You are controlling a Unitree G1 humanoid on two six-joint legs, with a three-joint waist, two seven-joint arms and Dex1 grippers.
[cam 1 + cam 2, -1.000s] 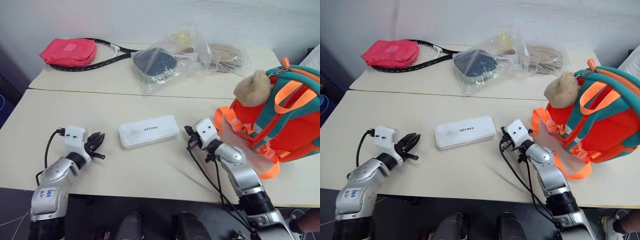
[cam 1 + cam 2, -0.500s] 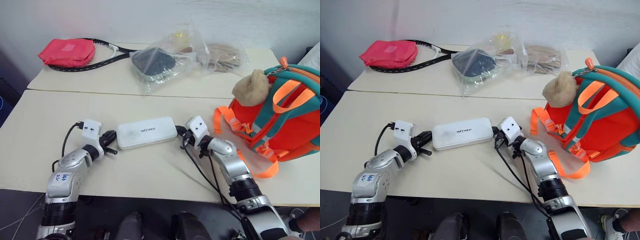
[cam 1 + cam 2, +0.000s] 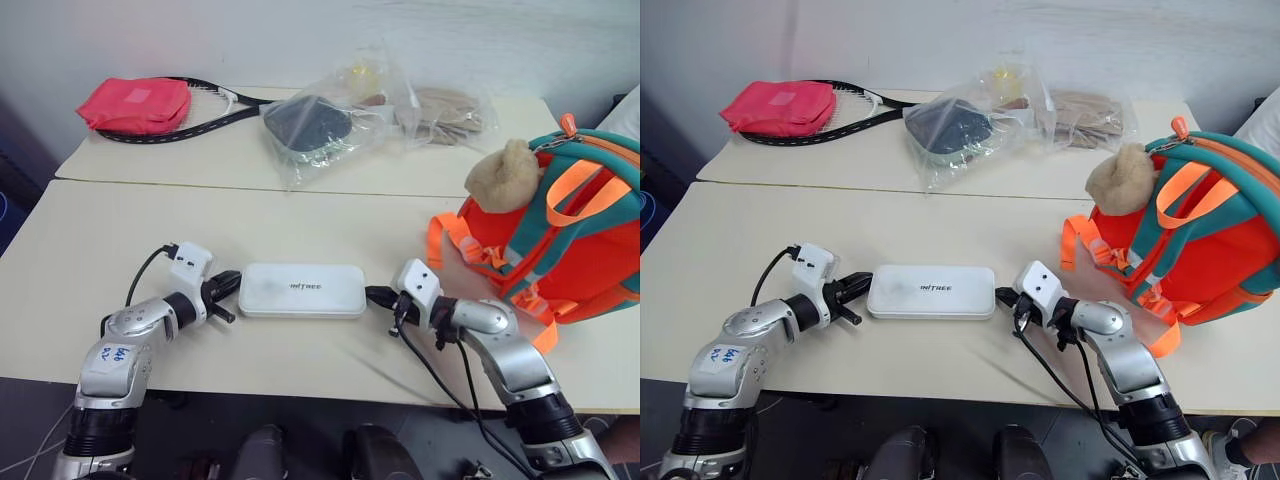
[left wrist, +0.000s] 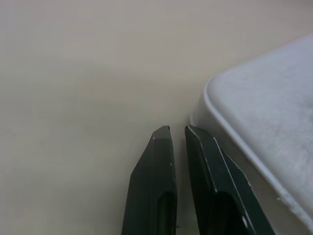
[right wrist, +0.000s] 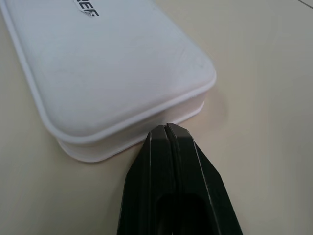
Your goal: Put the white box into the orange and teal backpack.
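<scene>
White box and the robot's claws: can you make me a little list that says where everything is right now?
white box: lying flat on the near table, between the two claws
left claw: slightly open, tips at the box's left end
right claw: shut, tips at the box's right end
orange and teal backpack: standing on the table to the right, apart from the box
box in backpack: not yet
</scene>
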